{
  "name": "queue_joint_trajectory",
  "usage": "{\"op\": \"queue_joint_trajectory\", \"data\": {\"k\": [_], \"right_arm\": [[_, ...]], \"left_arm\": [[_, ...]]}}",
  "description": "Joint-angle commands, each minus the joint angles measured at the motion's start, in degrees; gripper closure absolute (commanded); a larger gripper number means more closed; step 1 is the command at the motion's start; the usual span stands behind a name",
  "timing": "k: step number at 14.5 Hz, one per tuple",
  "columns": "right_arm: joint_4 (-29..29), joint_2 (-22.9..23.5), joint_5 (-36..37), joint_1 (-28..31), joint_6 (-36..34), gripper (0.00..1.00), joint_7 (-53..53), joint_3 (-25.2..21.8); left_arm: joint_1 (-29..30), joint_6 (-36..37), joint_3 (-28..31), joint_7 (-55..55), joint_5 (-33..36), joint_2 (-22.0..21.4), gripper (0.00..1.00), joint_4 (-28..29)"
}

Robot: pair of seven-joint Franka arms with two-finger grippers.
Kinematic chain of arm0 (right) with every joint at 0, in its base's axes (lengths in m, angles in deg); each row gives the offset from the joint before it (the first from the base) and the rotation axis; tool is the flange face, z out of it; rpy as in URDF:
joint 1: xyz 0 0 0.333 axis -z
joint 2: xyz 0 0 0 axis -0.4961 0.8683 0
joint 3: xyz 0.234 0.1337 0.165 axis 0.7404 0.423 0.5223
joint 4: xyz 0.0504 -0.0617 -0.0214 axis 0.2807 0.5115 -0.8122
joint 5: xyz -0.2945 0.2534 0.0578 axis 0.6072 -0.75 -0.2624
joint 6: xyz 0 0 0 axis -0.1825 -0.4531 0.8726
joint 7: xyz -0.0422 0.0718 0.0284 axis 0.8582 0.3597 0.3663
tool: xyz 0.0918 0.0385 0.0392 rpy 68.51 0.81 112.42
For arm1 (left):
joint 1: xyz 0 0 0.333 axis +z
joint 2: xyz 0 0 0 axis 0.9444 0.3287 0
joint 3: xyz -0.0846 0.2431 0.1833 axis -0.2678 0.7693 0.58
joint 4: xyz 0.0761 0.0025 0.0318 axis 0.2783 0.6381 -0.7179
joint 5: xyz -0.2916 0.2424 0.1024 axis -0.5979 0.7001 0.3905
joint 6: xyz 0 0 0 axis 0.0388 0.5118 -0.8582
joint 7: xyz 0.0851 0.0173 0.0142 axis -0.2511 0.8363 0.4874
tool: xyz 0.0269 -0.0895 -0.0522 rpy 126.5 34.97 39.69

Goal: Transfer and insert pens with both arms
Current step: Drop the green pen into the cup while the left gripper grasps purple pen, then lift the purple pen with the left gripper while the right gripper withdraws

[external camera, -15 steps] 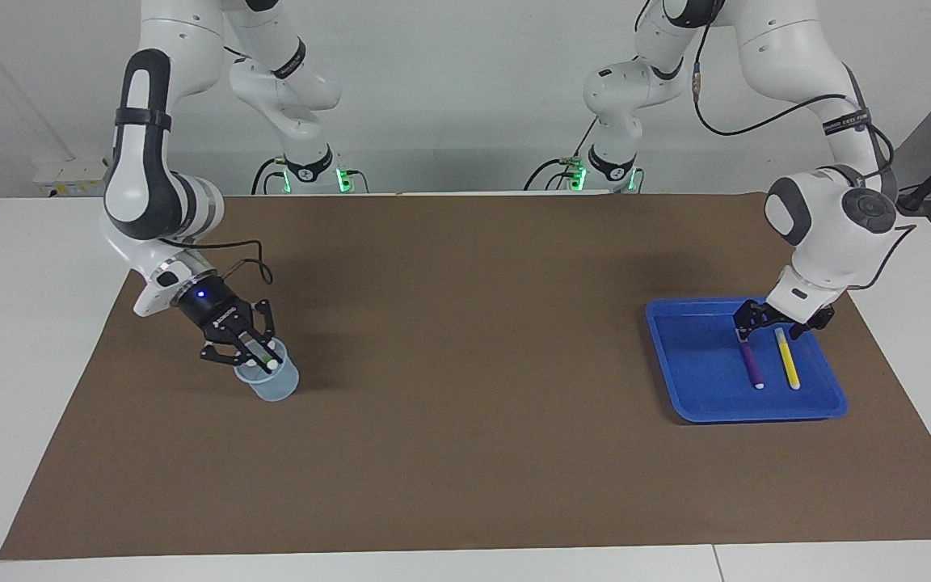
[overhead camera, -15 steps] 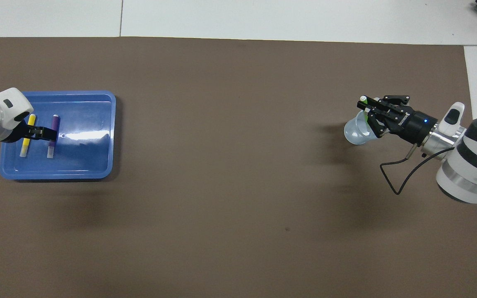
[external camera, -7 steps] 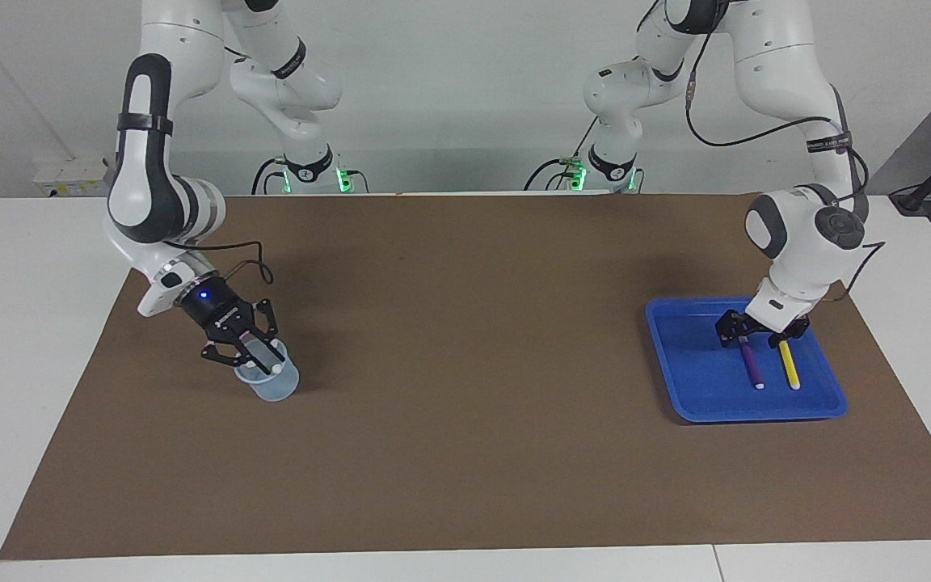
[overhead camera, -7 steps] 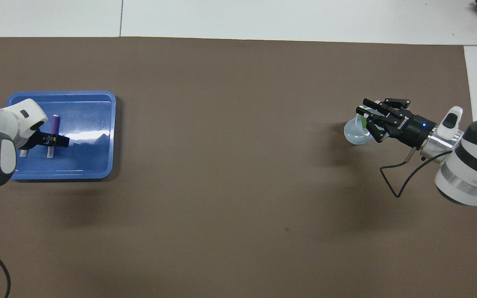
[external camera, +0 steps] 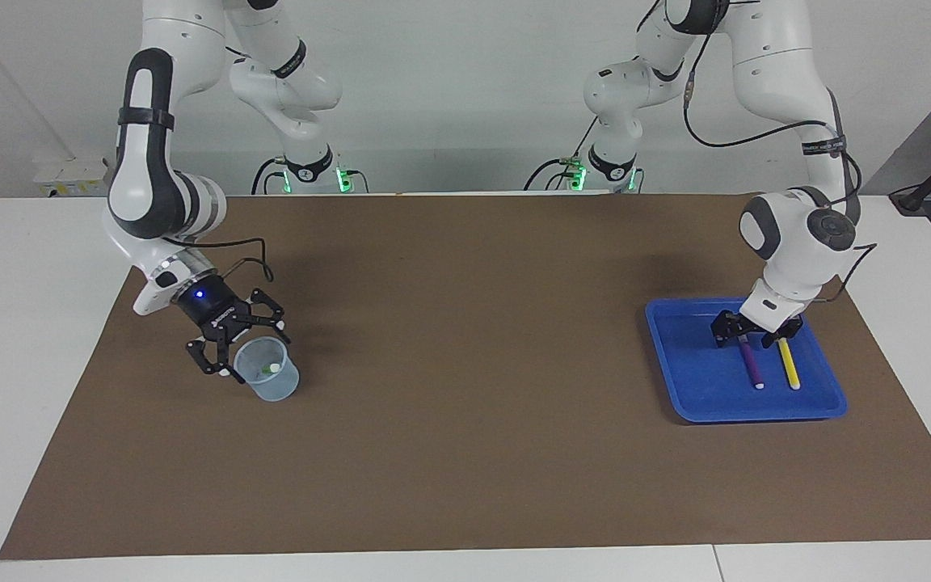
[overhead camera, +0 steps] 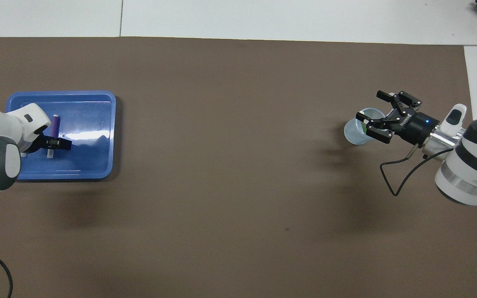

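The green pen (external camera: 271, 369) stands inside a clear plastic cup (external camera: 270, 385) toward the right arm's end of the table, white tip up. My right gripper (external camera: 249, 354) hangs open just above the cup's rim, touching nothing; the overhead view shows its jaws spread over the cup (overhead camera: 356, 133). The purple pen (external camera: 751, 365) and the yellow pen (external camera: 789, 366) lie side by side in the blue tray (external camera: 692, 368). My left gripper (external camera: 751, 333) is low over the pens' ends nearer the robots, open, astride the purple pen (overhead camera: 55, 123). From above, the left arm hides most of the yellow pen.
A brown mat (external camera: 465, 364) covers the table between the cup and the tray. The right arm's black cable (overhead camera: 396, 178) loops above the mat near its wrist. White tabletop borders the mat.
The right gripper opened and let go of the green pen, which dropped into the cup. The left gripper came lower over the tray, toward the purple pen.
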Motion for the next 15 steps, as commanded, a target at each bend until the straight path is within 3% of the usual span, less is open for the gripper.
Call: {"op": "queue_joint_trajectory", "data": {"k": [1,3,7,11,15], "right_arm": [[0.0,-3.8,4.2,-5.0,8.9,0.0,12.6,0.2],[-0.1,-4.6,6.9,-7.7,13.5,0.0,22.5,0.2],[-0.9,-5.4,12.7,-9.4,15.6,0.0,35.1,0.2],[-3.9,-5.6,31.6,-9.3,14.2,0.0,48.8,0.1],[-7.6,-6.1,51.7,-8.5,7.8,0.0,63.6,-0.1]], "left_arm": [[0.4,-2.6,-0.1,0.1,-0.6,0.5,0.09,1.2],[0.3,-2.7,-0.1,0.1,-0.7,0.6,0.2,1.3],[0.4,-2.1,-0.1,0.1,-0.7,0.5,0.5,1.4],[0.4,-2.1,-0.1,0.0,-0.7,0.5,0.66,1.4],[0.4,-2.3,-0.1,0.1,-0.6,0.6,1.0,1.3]]}}
